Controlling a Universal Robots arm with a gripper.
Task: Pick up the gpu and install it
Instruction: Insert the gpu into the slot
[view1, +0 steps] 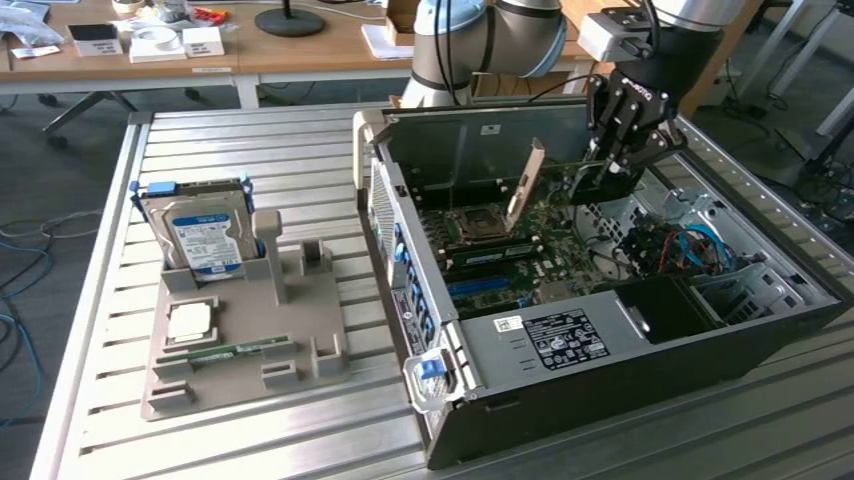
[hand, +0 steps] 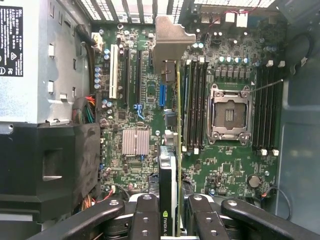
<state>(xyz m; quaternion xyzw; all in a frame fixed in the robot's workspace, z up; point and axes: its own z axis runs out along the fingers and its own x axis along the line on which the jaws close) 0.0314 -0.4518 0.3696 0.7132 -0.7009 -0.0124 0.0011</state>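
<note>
The pick-up half of the job looks done. The gripper (view1: 607, 178) hangs over the open computer case (view1: 667, 390) with its fingers (hand: 146, 220) clamped on the gpu (view1: 563, 178), one on each face of the card. In the wrist view the gpu (hand: 169, 170) shows edge-on, running away from the fingers to its silver end bracket (hand: 172, 42), which lies near the slotted rear wall of the case.

The install half is, by my reading, not finished. In the exterior view the card stands on edge above the motherboard (view1: 527, 225), at the far side of the case. Its bracket leans a little rather than sitting flush against the rear wall. In the wrist view the card's line runs over the strip of motherboard (hand: 220, 170) between the expansion slots (hand: 131, 75) and the memory slots (hand: 196, 100). The card hides whatever lies directly under it, so I cannot tell whether a slot waits there or whether the bottom edge touches anything yet. Seating the card and letting go appear to be what is left.

Toward the exterior view's left, well apart from the case, a grey holder (view1: 254, 320) on the slatted table (view1: 240, 150) carries the hard drive (view1: 207, 240) and a RAM stick (view1: 238, 350).
</note>
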